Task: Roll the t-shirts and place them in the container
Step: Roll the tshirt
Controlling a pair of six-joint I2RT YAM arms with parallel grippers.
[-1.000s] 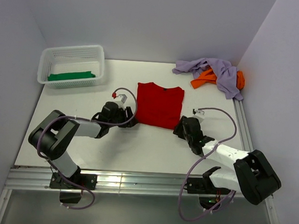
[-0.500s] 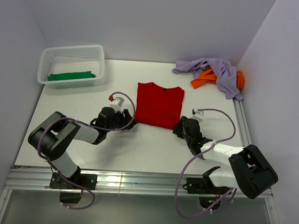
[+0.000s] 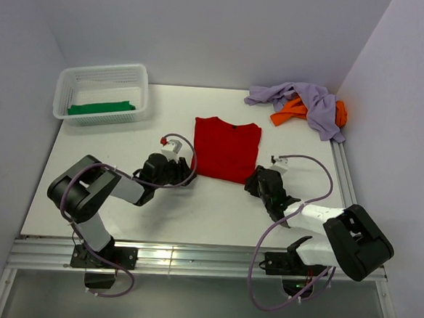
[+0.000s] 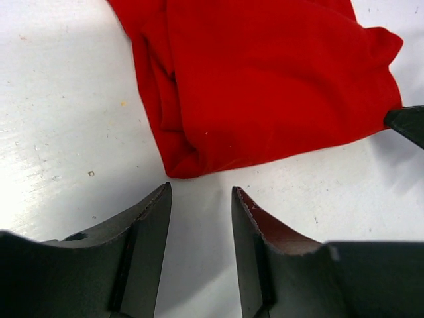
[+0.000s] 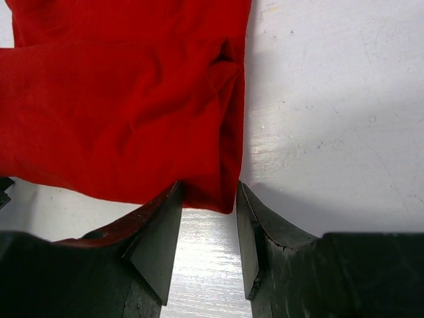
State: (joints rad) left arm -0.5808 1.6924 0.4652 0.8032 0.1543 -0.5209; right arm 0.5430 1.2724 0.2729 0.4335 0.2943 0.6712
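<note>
Both the left end effector (image 4: 199, 199) and the right end effector (image 5: 209, 199) stood half open, holding nothing, at the near hem corners of the bright red cloth t-shirt (image 3: 226, 149) flat on the white desk (image 3: 194, 210); pinching both evenly would roll it straight.

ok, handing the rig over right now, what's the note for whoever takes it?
Left gripper: open, just short of the red t-shirt's near left corner, not touching.
Right gripper: open, near right corner at its fingertips, not clamped.
Red t-shirt: flat mid-table, sides folded in, not rolled.
Green t-shirt: in the white basket, far left.
Lavender t-shirt and orange t-shirt: heaped far right.
Left to do: probably grip both corners and roll red, then the heap.
</note>
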